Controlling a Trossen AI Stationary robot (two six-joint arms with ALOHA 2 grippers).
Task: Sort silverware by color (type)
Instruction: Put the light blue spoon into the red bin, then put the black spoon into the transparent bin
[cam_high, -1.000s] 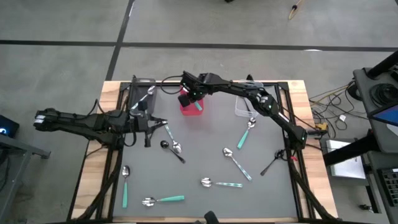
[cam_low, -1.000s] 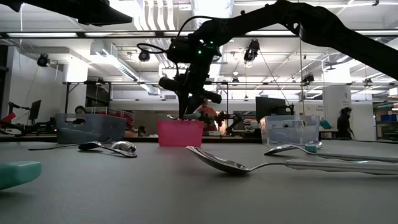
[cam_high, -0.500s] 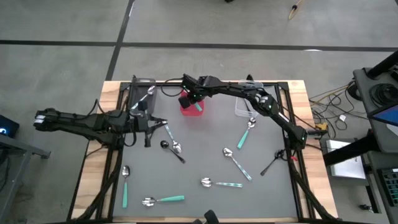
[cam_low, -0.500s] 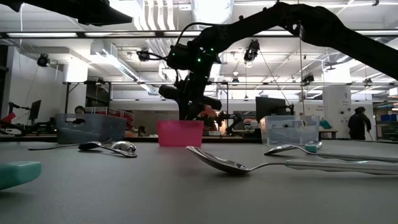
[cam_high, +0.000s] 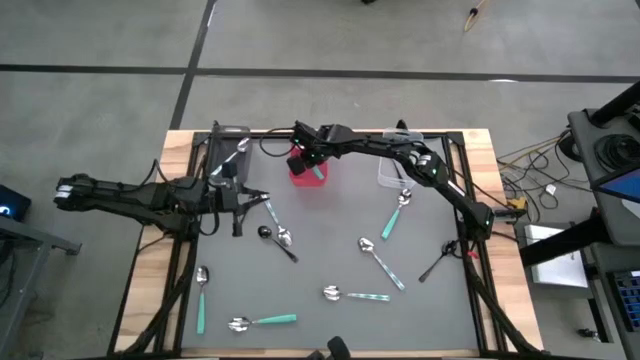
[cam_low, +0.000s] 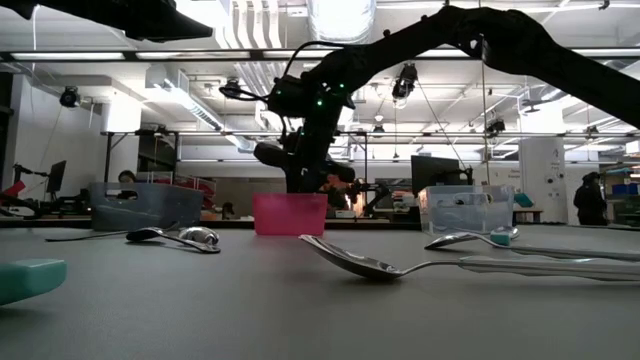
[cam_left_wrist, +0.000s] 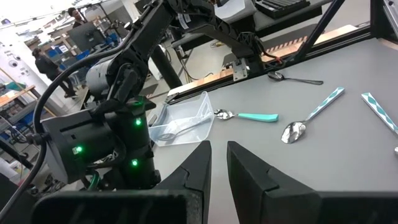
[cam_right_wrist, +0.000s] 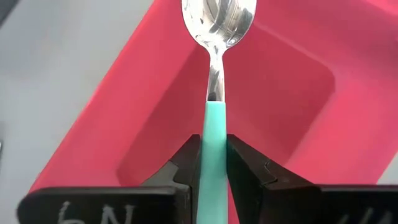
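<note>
The counter (cam_high: 320, 260) is seen with most of the sorting left: about eight spoons are scattered loose on it, among them a black spoon (cam_high: 436, 265) near the right edge and a teal-handled one (cam_high: 262, 321) at the near left. At the far edge, one spoon is seen in the grey bin (cam_high: 228, 160) and one in the clear bin (cam_left_wrist: 183, 118). The red bin (cam_high: 307, 170) appears empty in the right wrist view. The right end effector (cam_right_wrist: 210, 165) is held over that bin, pinching a teal-handled spoon (cam_right_wrist: 213, 124) by its handle, bowl pointing forward over the bin's hollow. The left end effector (cam_left_wrist: 216, 163) is parked at the counter's left, its fingers pressed nearly together on nothing.
</note>
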